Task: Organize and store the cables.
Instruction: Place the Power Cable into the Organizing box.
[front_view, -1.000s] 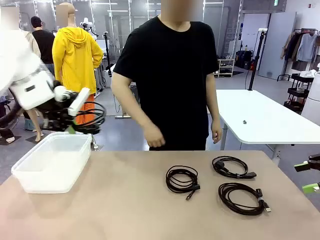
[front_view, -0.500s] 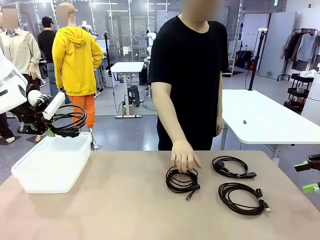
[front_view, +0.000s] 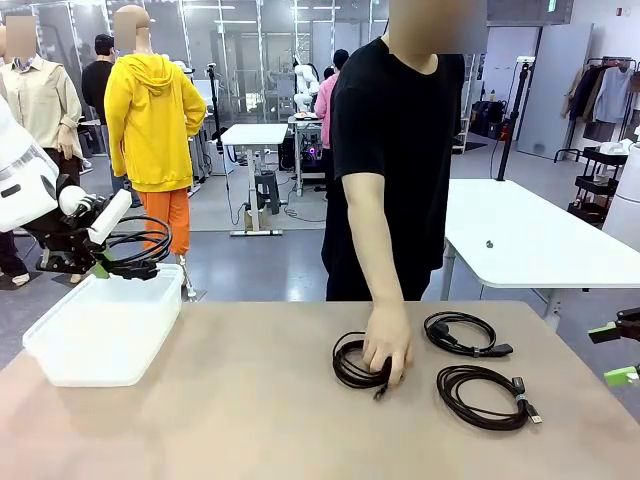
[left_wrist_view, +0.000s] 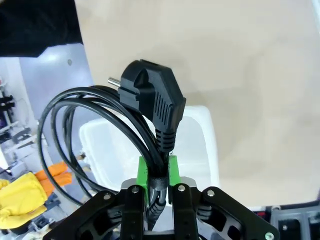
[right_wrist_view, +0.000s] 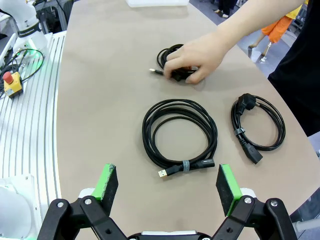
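One coiled cable hangs clenched in our left gripper, just above the white bin's far rim, loop roughly level; we judge a short lowering drops it inside. On the worktop right of the bin, a person's hand covers the nearest cable. Our right gripper hovers beyond, jaws spread.

The right gripper is seen hanging over the tan table, jaws spread wide, nothing held. One coiled cable is laid just ahead, a second cable off to the side, and a third cable farther off is covered by a person's hand
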